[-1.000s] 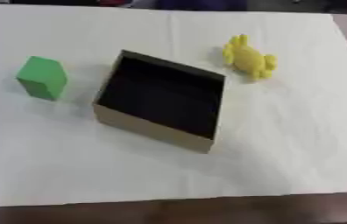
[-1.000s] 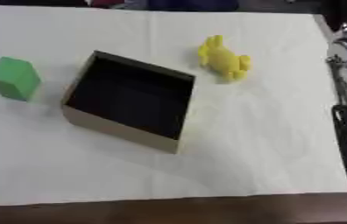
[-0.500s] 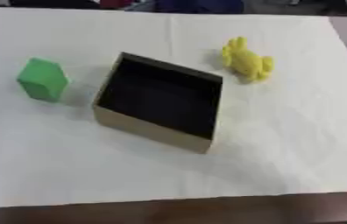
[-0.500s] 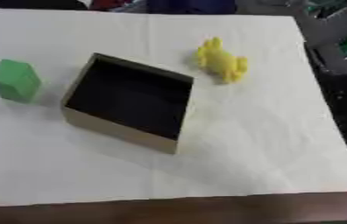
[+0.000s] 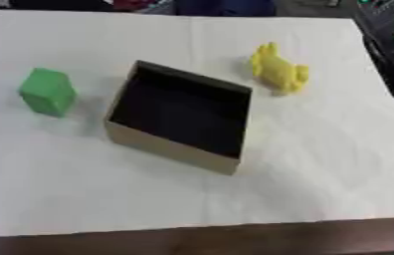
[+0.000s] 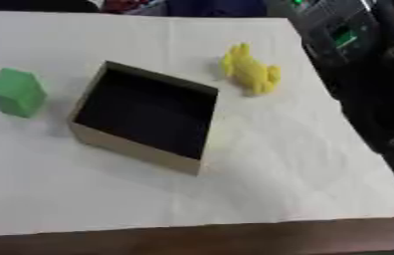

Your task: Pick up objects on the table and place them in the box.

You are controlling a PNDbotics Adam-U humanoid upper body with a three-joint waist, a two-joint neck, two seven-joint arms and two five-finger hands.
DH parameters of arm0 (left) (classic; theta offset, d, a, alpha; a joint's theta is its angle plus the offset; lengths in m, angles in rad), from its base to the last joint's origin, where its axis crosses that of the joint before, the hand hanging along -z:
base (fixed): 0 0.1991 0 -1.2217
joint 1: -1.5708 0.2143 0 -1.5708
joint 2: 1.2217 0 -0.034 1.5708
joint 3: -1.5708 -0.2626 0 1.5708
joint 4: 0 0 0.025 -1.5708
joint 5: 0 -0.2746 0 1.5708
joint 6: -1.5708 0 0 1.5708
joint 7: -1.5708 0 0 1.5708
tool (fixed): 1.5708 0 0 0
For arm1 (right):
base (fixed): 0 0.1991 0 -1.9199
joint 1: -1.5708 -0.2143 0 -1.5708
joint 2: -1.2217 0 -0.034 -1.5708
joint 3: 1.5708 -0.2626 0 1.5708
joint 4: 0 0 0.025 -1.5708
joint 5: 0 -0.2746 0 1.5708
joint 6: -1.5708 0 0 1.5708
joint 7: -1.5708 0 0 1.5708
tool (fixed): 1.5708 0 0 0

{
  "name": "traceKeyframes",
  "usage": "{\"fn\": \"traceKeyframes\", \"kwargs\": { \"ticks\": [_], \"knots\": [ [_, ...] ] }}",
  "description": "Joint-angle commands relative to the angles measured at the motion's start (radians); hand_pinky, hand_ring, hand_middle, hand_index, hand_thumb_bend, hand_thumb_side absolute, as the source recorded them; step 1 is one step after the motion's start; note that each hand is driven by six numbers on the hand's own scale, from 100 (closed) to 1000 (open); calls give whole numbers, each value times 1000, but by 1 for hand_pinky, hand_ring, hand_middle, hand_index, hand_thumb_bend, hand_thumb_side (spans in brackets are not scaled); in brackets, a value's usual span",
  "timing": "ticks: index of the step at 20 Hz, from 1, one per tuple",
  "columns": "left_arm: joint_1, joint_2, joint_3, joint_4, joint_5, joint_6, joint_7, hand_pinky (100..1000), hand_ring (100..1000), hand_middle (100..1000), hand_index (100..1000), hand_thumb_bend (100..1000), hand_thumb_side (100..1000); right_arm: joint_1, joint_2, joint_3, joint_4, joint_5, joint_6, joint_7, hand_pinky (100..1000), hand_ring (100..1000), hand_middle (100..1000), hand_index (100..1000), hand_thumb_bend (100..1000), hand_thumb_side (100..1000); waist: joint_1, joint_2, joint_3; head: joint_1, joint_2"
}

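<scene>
An open cardboard box with a dark inside sits askew in the middle of the white table cover. A green cube stands to its left, apart from it. A yellow toy with small limbs lies beyond the box's right corner, on the cover. Dark, blurred parts of my right arm run down the right edge of the right eye view, carrying a green light; they stay off to the side of the toy. My right hand cannot be made out there. My left hand shows in neither view.
The white cover ends at a dark brown table edge along the bottom. Dark and coloured shapes lie past the far edge. Bare cover stretches right of the box and in front of it.
The whole picture has barely shifted. Box, cube and toy keep their places relative to each other. More of my right arm shows at the right edge.
</scene>
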Motion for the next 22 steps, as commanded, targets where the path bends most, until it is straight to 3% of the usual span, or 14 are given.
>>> {"fn": "traceKeyframes", "kwargs": {
  "ticks": [1, 4, 5, 7, 8, 9, 14, 17, 22],
  "knots": [
    [-5, 15, -1, -16, -1, 1, -5, 442, 503, 515, 711, 336, 1000, -17, -34, -9, 1, 31, -13, 30, 923, 913, 846, 888, 178, 975, 2, -16, -2, -1, 7],
    [-5, 15, -1, -16, -2, 2, -5, 442, 503, 515, 711, 336, 1000, -5, -53, -11, 1, 48, -29, 61, 933, 926, 857, 892, 253, 898, 2, -15, -2, 1, 6],
    [-5, 15, -1, -16, -2, 2, -5, 442, 503, 515, 711, 336, 1000, 0, -58, -11, 2, 52, -37, 75, 933, 926, 860, 892, 250, 943, 1, -14, -2, 1, 6],
    [-5, 14, -1, -16, -2, 2, -5, 442, 503, 516, 711, 335, 1000, 13, -71, -14, -1, 55, -54, 103, 941, 937, 873, 888, 284, 935, 0, -13, -2, 1, 5],
    [-6, 14, -1, -16, -3, 2, -5, 442, 503, 516, 711, 335, 1000, 22, -78, -19, -5, 58, -64, 114, 943, 942, 877, 888, 287, 888, 0, -12, -3, 2, 4],
    [-6, 14, 0, -16, -3, 2, -5, 442, 503, 516, 711, 335, 1000, 32, -86, -24, -10, 61, -73, 124, 946, 946, 884, 891, 317, 952, -1, -11, -3, 3, 3],
    [-9, 15, 0, -16, -5, 0, -4, 442, 504, 516, 711, 338, 1000, 86, -135, -48, -48, 64, -110, 157, 945, 961, 901, 899, 401, 987, -6, -6, -5, 6, 3],
    [-10, 16, 1, -16, -6, -1, -3, 442, 504, 516, 711, 337, 1000, 123, -161, -67, -68, 64, -110, 159, 947, 961, 904, 908, 412, 999, -9, -3, -6, 7, 2],
    [-14, 15, 0, -16, -7, 0, -3, 442, 505, 517, 711, 336, 1000, 186, -196, -104, -91, 87, -96, 157, 950, 973, 922, 940, 473, 935, -13, 2, -7, 7, -2]
  ]
}}
